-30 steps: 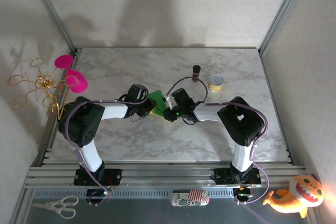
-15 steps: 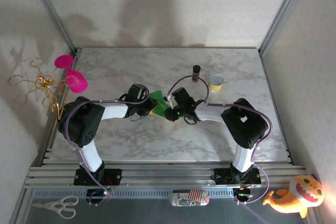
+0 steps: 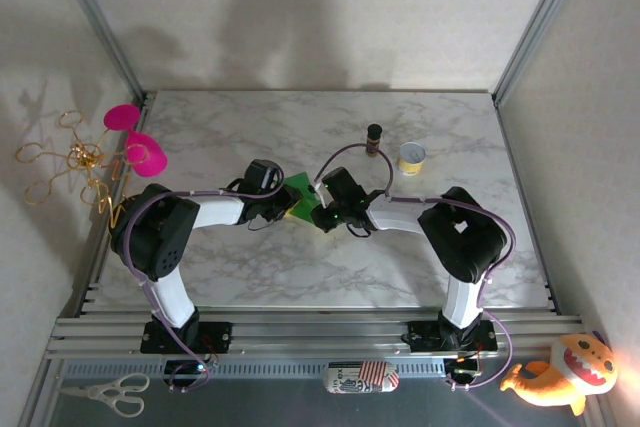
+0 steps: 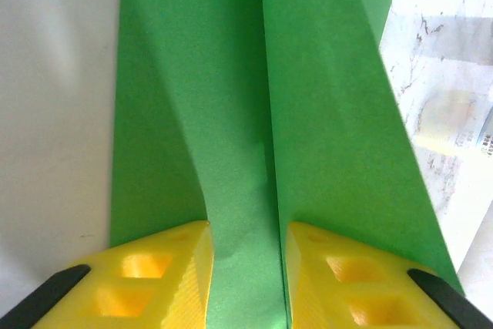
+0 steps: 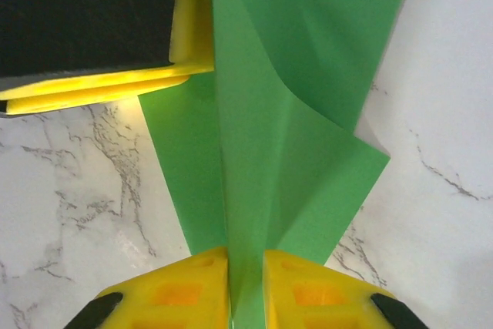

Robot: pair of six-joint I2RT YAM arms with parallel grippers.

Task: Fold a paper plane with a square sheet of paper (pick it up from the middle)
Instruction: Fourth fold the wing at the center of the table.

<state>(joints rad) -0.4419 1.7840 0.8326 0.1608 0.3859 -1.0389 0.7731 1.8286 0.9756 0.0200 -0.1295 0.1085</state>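
Observation:
The bright green sheet of paper (image 3: 297, 187) lies at the table's middle between both arms, folded into a paper plane shape with a centre ridge and slanted flaps. In the left wrist view my left gripper (image 4: 246, 267) stands open, its yellow fingers (image 4: 166, 267) set apart on either side of a band of the paper (image 4: 323, 113). In the right wrist view my right gripper (image 5: 246, 283) is part open around the paper's raised centre fold (image 5: 308, 75). A yellow finger of the left gripper (image 5: 154, 86) touches the paper's far edge there. From above, the left gripper (image 3: 290, 210) and right gripper (image 3: 318, 215) nearly meet.
A small yellow-white can (image 3: 412, 157) and a dark little bottle (image 3: 374, 137) stand behind the right arm. Pink pieces (image 3: 135, 142) sit at the table's left edge. Scissors (image 3: 105, 394) and a plush toy (image 3: 560, 372) lie below the front rail.
The right gripper has crept a little to the left along the paper and kept about the same opening around the fold. The left arm has stayed in place.

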